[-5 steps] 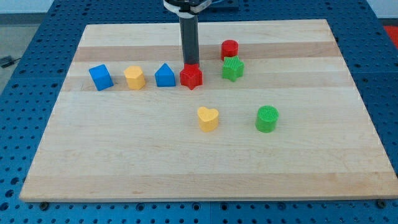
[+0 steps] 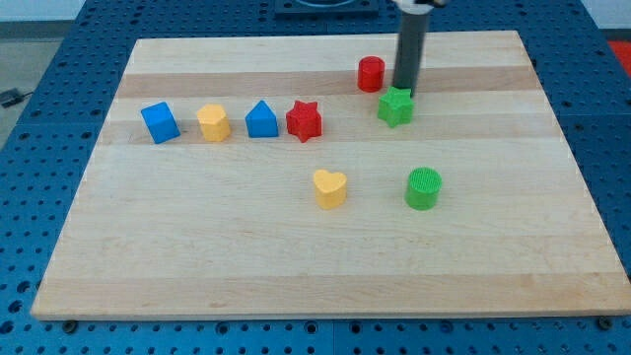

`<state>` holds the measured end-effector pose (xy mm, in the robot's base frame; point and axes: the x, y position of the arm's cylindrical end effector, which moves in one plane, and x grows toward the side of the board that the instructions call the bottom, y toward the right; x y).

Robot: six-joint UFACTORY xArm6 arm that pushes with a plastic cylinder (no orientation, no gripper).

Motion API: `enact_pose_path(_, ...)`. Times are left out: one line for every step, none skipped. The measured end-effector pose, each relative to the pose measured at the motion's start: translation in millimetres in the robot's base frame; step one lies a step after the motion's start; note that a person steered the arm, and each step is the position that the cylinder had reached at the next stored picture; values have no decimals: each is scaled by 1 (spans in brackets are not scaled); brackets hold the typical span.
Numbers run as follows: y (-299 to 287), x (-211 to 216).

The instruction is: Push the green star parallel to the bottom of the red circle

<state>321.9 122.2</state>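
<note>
The green star (image 2: 395, 106) lies on the wooden board, below and to the right of the red circle (image 2: 371, 74), with a small gap between them. My tip (image 2: 403, 92) stands at the star's top edge, just right of the red circle; the dark rod rises from there out of the view's top.
A row at the left holds a blue cube (image 2: 160, 122), a yellow block (image 2: 213, 123), a blue triangular block (image 2: 261, 119) and a red star (image 2: 304, 120). A yellow heart (image 2: 329, 187) and a green cylinder (image 2: 424, 188) lie lower on the board (image 2: 315, 276).
My tip has moved from above the red star to the right, to the green star's top. The green star has shifted right. The red circle has shifted slightly right.
</note>
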Motion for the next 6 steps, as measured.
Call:
enact_pose_path(24,0)
enact_pose_path(8,0)
enact_pose_path(-20,16)
enact_pose_path(-34,34)
enact_pose_path(-35,36)
enact_pose_path(-19,40)
